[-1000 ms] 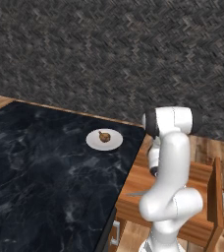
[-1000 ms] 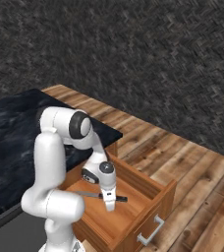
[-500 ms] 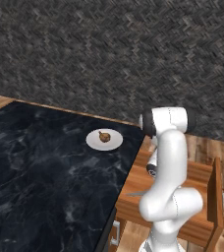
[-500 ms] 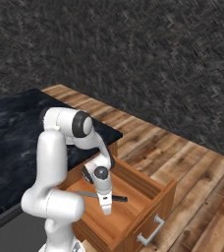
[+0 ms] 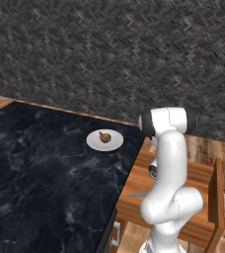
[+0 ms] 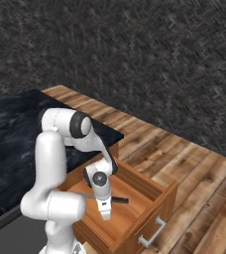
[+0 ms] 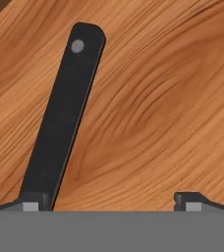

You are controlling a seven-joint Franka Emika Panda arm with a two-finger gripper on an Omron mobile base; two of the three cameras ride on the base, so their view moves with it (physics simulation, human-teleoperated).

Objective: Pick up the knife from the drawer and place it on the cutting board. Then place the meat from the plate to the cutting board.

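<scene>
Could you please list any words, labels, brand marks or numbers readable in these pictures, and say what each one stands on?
There are none to read.
The knife handle is plain dark, with one round rivet and no mark.
The drawer wood, the plate and the black counter bear no lettering.
The robot arm shows no visible logo or number.

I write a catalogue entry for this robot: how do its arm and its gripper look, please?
The arm has smooth, rounded white segments with dark grey bands at the joints. The gripper is white, with a round dark disc above it, and ends in two small dark fingertips. No cables or markings show.
</scene>
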